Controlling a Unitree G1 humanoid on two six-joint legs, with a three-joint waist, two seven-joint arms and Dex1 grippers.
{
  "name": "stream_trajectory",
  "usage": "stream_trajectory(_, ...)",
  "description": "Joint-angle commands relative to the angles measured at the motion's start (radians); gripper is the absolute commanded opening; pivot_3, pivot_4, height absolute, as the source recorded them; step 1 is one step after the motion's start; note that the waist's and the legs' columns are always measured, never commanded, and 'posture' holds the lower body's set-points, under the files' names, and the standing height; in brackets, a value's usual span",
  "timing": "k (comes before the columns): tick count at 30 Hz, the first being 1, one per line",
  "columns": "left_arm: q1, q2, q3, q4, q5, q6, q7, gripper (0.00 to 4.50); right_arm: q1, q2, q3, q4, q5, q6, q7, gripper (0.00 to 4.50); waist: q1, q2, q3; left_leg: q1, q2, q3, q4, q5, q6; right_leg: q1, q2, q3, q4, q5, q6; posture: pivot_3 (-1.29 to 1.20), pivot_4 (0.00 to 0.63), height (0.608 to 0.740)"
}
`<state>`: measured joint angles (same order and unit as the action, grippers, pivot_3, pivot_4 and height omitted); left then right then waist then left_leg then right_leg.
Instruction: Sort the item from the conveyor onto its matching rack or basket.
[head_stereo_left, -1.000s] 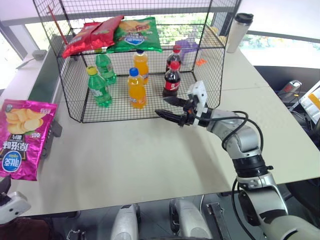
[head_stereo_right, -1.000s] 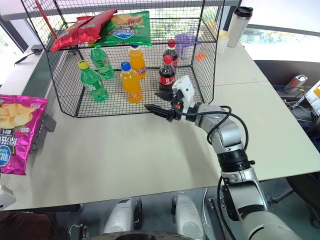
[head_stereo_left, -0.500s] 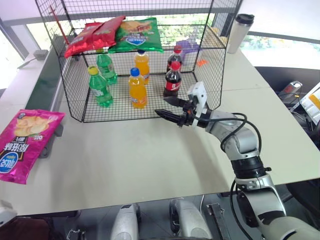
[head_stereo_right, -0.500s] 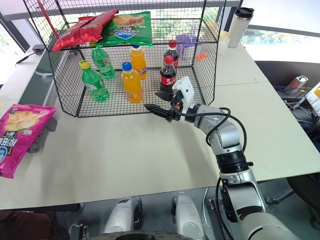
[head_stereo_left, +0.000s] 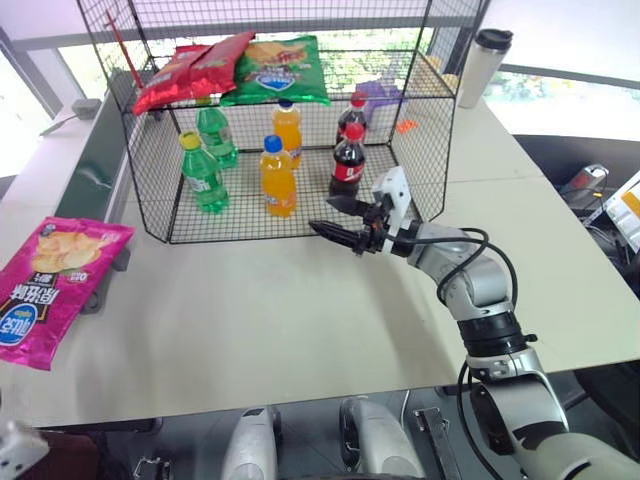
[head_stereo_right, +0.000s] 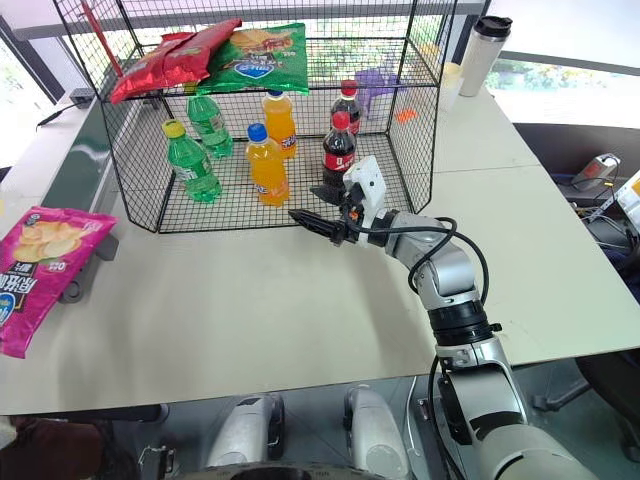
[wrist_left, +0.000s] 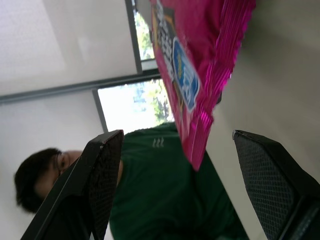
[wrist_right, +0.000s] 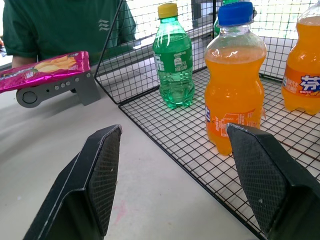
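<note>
The pink bag is lying flat at the tabletop's left edge, its far end resting on the conveyor's near end, left of the cage. The right hand is hovering open at the cage's near side. The left hand is standing open, holding nothing, the bag just beyond it.

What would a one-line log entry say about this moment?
pink chip bag: lying on conveyor end, unheld | left pincer: open, near bag | right pincer: open, before wire cage
</note>
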<state>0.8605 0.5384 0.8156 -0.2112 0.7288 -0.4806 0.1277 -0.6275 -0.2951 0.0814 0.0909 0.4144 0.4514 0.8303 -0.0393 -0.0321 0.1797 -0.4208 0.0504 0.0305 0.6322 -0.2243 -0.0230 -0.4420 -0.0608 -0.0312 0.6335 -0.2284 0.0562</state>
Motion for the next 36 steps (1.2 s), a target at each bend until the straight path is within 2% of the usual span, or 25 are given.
stream_trajectory(1,-0.072,0.060,-0.038,0.051,-0.013,0.036,-0.021,3.62,-0.016,-0.005,-0.027,-0.037,0.008,-0.014,-0.009,3.46,0.000,0.000,0.000,0.000,0.000,0.000,0.000,0.000,0.000,0.000,0.000,0.000,0.000,0.000,0.000,0.00,0.150,0.740)
stream_trajectory(7,-0.211,0.155,-0.081,0.097,-0.031,0.070,-0.038,3.62,-0.001,-0.015,-0.036,-0.066,0.007,-0.009,-0.025,3.46,-0.001,0.000,-0.001,0.001,0.000,0.000,0.000,0.000,0.000,0.000,0.000,0.000,0.001,0.001,0.002,0.00,0.150,0.740)
stream_trajectory(11,-0.224,0.168,-0.077,0.081,-0.041,0.070,-0.043,2.41,0.004,-0.018,-0.043,-0.069,0.005,-0.012,-0.039,3.46,-0.005,0.000,-0.001,0.001,0.000,0.001,-0.001,0.000,0.000,0.000,-0.001,0.001,0.001,0.002,0.003,0.00,0.150,0.740)
stream_trajectory(16,-0.247,0.176,-0.080,0.056,-0.087,0.095,-0.105,0.18,-0.006,-0.010,-0.035,-0.055,0.001,-0.022,-0.044,3.46,-0.002,0.000,-0.001,0.001,0.000,0.001,-0.001,0.000,0.000,0.000,-0.001,0.001,0.002,0.002,0.002,0.00,0.150,0.740)
stream_trajectory(17,-0.248,0.175,-0.082,0.050,-0.097,0.099,-0.121,0.03,-0.010,-0.009,-0.034,-0.048,0.000,-0.026,-0.044,3.46,-0.001,0.000,-0.001,0.001,0.000,0.001,-0.001,0.000,0.000,0.000,-0.001,0.001,0.002,0.001,0.002,0.00,0.150,0.740)
stream_trajectory(22,-0.227,0.145,-0.073,-0.004,-0.266,0.193,-0.301,0.03,-0.021,-0.004,-0.032,-0.031,-0.004,-0.036,-0.033,3.46,-0.002,0.000,-0.001,0.001,0.001,0.001,-0.001,0.000,0.000,0.000,-0.001,0.001,0.002,0.001,0.001,0.00,0.150,0.740)
stream_trajectory(25,-0.279,0.147,0.083,-0.084,-0.507,0.348,-0.414,0.03,-0.026,-0.007,-0.034,-0.019,-0.004,-0.042,-0.025,3.46,-0.001,-0.001,-0.001,0.001,0.001,0.001,0.000,0.000,0.000,0.000,-0.001,0.001,0.002,0.001,0.001,0.00,0.150,0.740)
stream_trajectory(31,-0.374,0.371,0.427,-0.136,-0.955,0.743,-0.772,0.03,-0.070,-0.006,-0.048,0.043,0.006,-0.068,0.012,3.46,0.001,-0.001,-0.001,0.002,0.000,0.000,0.002,0.000,0.000,0.001,0.001,0.000,0.004,0.000,0.001,0.00,0.150,0.740)
stream_trajectory(36,-0.405,0.574,0.663,-0.069,-1.149,1.069,-1.024,0.03,-0.112,-0.004,-0.070,0.085,0.031,-0.085,0.049,3.46,-0.004,-0.001,-0.001,0.003,-0.001,0.001,0.000,0.000,0.000,0.001,0.002,0.001,0.004,0.001,0.002,0.00,0.150,0.740)
